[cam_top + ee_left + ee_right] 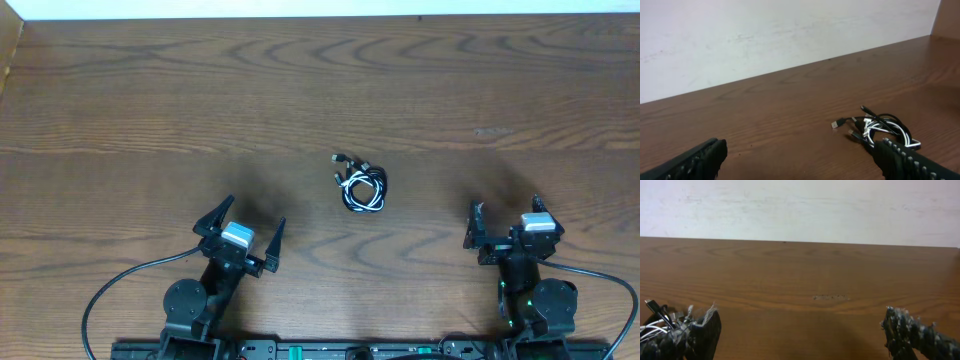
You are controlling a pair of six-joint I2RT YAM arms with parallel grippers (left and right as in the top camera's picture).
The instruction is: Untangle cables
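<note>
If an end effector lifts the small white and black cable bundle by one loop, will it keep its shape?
Probably not: the tangled bundle of thin white and black cords has loose loops, so it would likely sag. It looks light; a push should slide it across the brown wooden table.

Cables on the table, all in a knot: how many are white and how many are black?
white cable: 1
black cable: 1
Total: 2 cables, as far as the tangle shows.
</note>
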